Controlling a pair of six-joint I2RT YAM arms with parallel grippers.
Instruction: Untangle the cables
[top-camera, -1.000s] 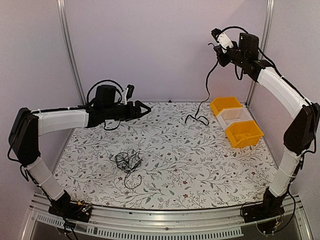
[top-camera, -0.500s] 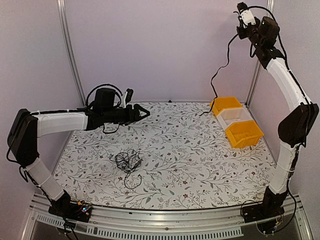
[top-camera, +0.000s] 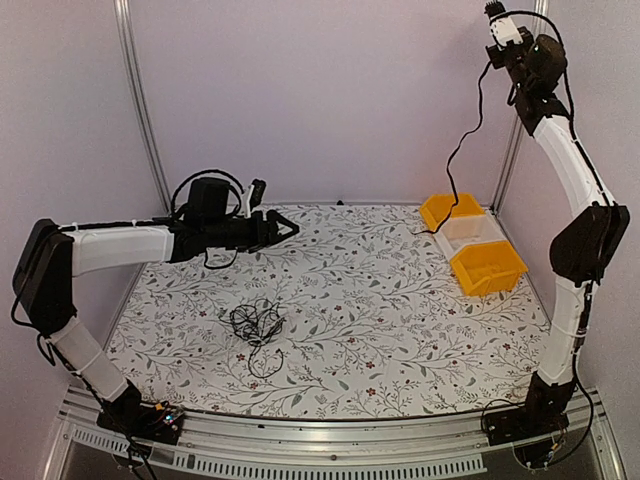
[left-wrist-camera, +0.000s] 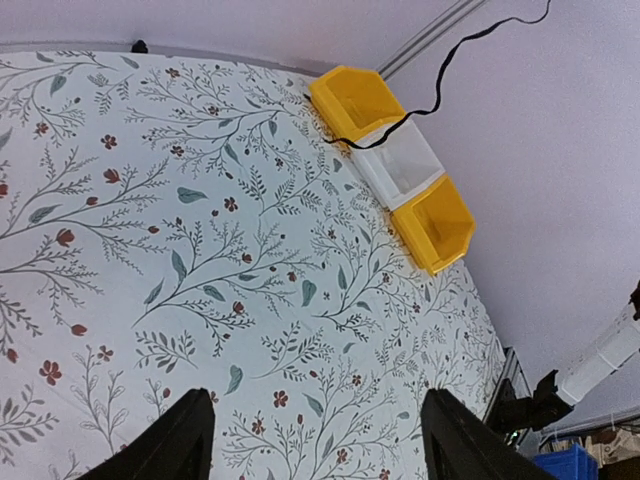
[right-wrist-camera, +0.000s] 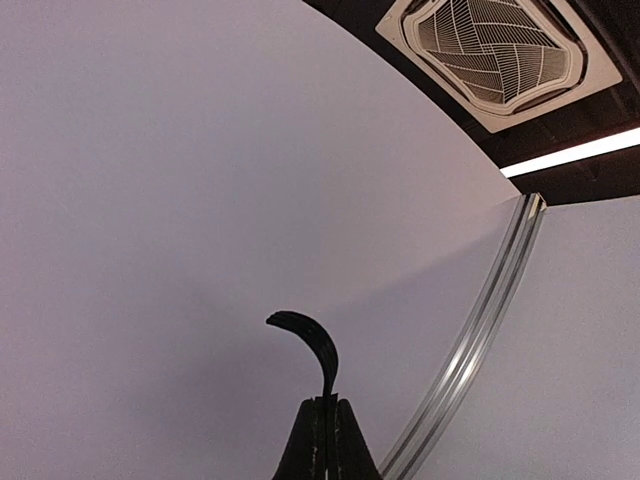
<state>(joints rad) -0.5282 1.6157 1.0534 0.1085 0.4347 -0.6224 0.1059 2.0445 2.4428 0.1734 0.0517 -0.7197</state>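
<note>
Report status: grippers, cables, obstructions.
Left gripper open, empty. Right gripper shut on one thin black cable, high up. Tangled black wire bunch on table. Cable's tail crosses far yellow plastic bin.

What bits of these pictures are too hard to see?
- Top view: the cable bunch is too small to count its strands.
- Right wrist view: the right gripper hides all but a stub of the held cable.
- Left wrist view: the cable bunch lies outside the frame.

2 arms (top-camera: 120, 245), 1 left gripper (top-camera: 290, 226), 1 right gripper (right-wrist-camera: 325, 420). 2 yellow bins (top-camera: 488, 268), 1 white bin (top-camera: 468, 230), 1 table (top-camera: 400, 330). 1 cable bunch (top-camera: 256, 322), plus 1 sep. cable (top-camera: 456, 156).
</note>
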